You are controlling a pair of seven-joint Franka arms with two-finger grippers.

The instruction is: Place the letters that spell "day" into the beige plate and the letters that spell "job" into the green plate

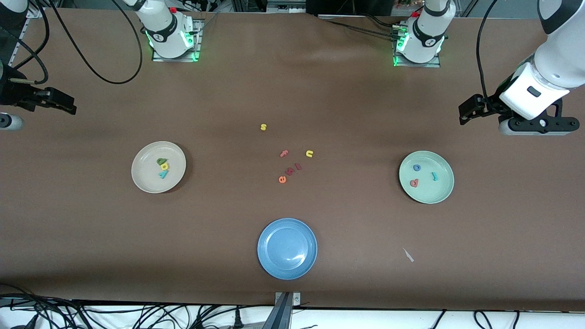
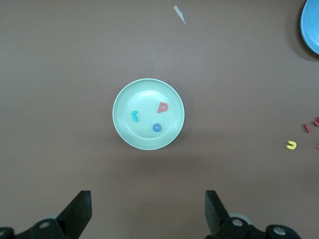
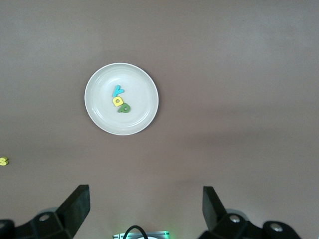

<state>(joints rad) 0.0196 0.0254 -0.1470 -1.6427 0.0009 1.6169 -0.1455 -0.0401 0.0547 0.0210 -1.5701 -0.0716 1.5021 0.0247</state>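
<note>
The beige plate (image 1: 146, 176) lies toward the right arm's end of the table. In it sit a dark green d (image 1: 161, 161), a yellow a (image 1: 164, 167) and a teal y (image 1: 162, 174), touching in a row. The green plate (image 1: 436, 189) lies toward the left arm's end and holds a blue o (image 1: 416, 168), a teal j (image 1: 434, 176) and a pinkish-red b (image 1: 414, 183), spaced apart. My left gripper (image 1: 470, 110) (image 2: 148, 209) hangs open and empty over bare table beside the green plate (image 2: 144, 134). My right gripper (image 1: 66, 104) (image 3: 146, 206) hangs open and empty over bare table beside the beige plate (image 3: 137, 89).
An empty blue plate (image 1: 274, 235) lies at mid-table, nearest the front camera. Loose letters lie in the middle: a yellow s (image 1: 263, 127), a pink f (image 1: 284, 153), a yellow u (image 1: 309, 154), an orange e (image 1: 282, 179) and two red pieces (image 1: 293, 169). A paper scrap (image 1: 408, 255) lies near the green plate.
</note>
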